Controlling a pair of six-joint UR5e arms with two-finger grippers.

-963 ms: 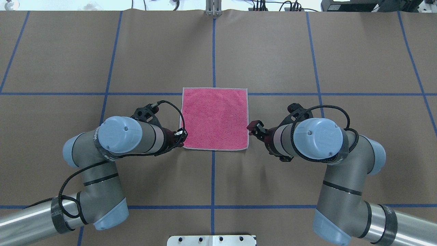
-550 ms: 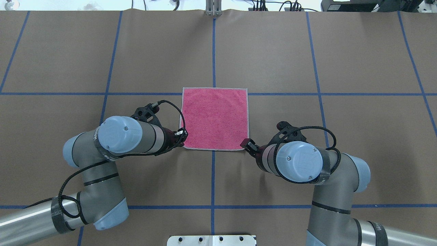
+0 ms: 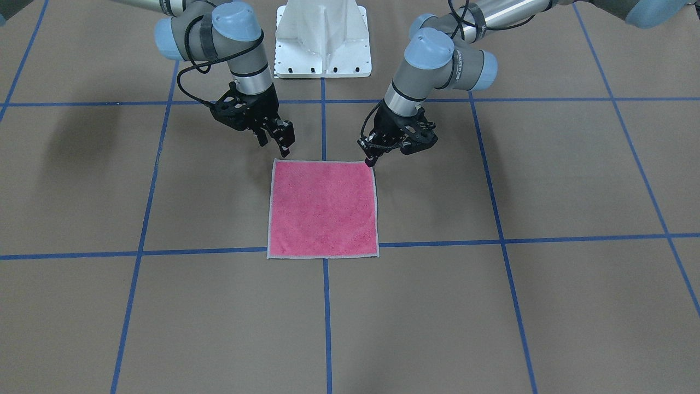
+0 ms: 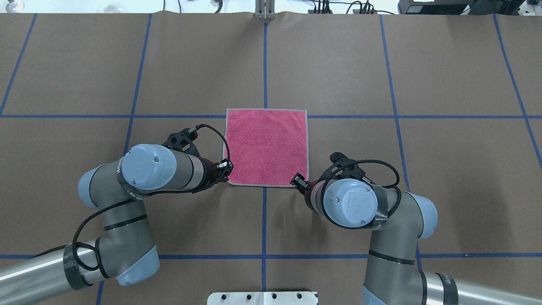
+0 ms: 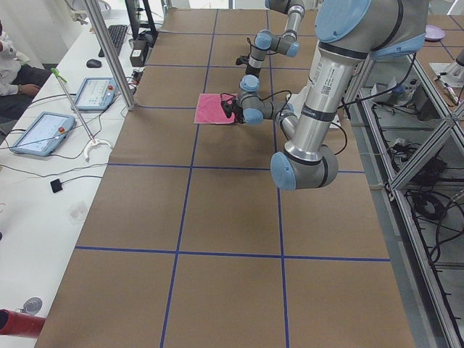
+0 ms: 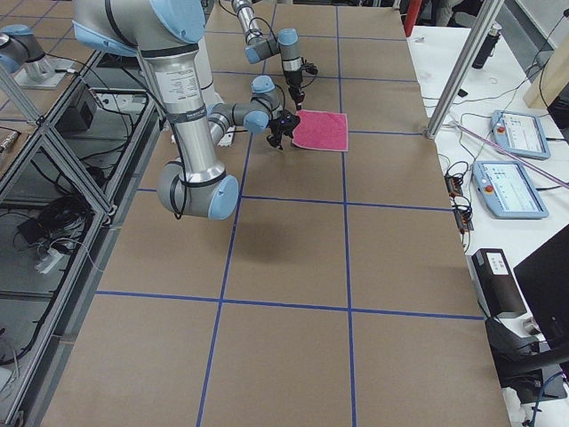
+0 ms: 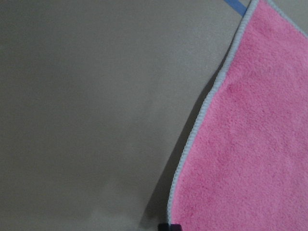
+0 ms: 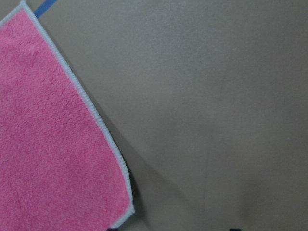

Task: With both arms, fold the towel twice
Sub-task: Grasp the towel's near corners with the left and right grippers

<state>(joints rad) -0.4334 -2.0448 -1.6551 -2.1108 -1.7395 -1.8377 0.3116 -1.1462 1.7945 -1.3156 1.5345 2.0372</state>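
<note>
In the overhead view the pink towel [image 4: 266,146] lies flat, unfolded, mid-frame; the left gripper [image 4: 228,170] looks pinched on its lower-left corner, and the right gripper [image 4: 297,181], fingers apart, hovers at the lower-right corner, which it must next clamp to start the first fold.

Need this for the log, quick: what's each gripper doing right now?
Left gripper: jaws shut on the towel corner.
Right gripper: jaws open, holding nothing.
</note>
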